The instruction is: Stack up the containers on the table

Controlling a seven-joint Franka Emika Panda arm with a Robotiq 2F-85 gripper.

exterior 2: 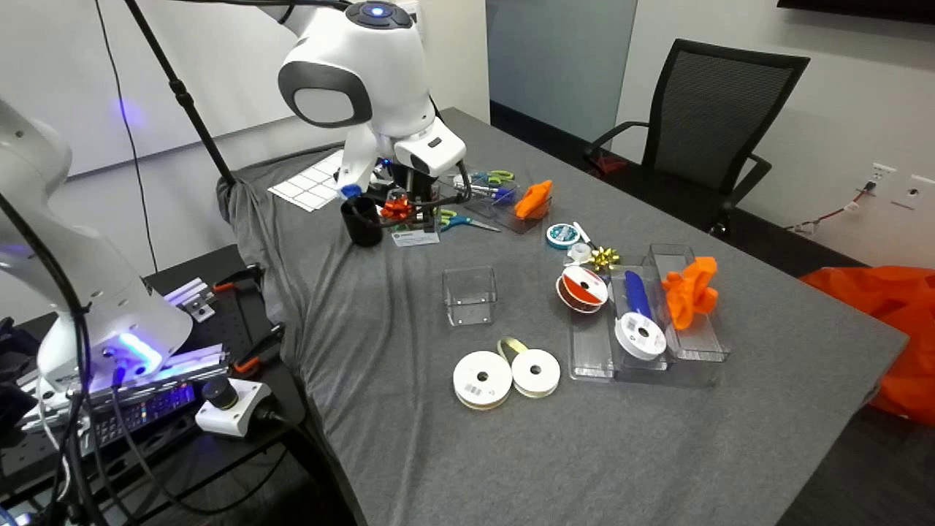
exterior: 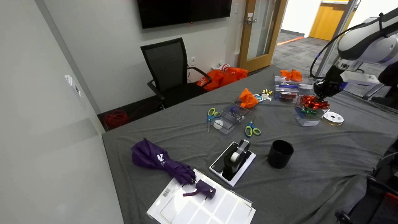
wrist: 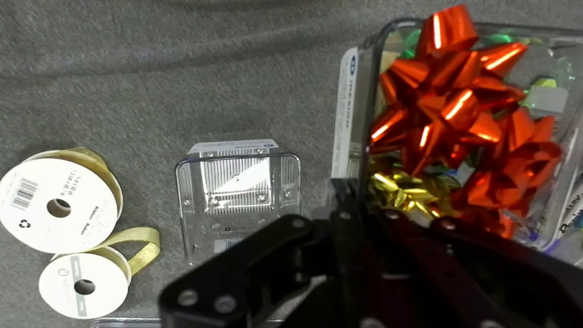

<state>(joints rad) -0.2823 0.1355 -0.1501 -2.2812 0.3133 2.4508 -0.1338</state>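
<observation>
My gripper (wrist: 360,196) is shut on the near wall of a clear container with shiny red, gold and green bows (wrist: 345,114). This container (exterior: 310,120) is held above the grey-draped table (exterior 2: 760,438) and also shows in an exterior view (exterior 2: 416,238). An empty small clear container (exterior 2: 469,307) stands beside it, lower down, also in the wrist view (wrist: 239,228). A group of clear containers (exterior 2: 590,358) holds a spool, a blue item and orange cloth. A divided clear container (exterior: 228,117) with orange cloth stands farther along. The gripper (exterior: 323,91) partly hides the bows.
Two ribbon spools (exterior 2: 482,380) lie near the empty container. A black cup (exterior: 280,155), scissors (exterior: 252,130) and a tape dispenser (exterior: 233,161) on a flat black-and-white box (exterior: 217,168) stand on the table. A purple umbrella (exterior: 149,155) lies over white sheets (exterior: 230,208). Gold bow (exterior 2: 605,257).
</observation>
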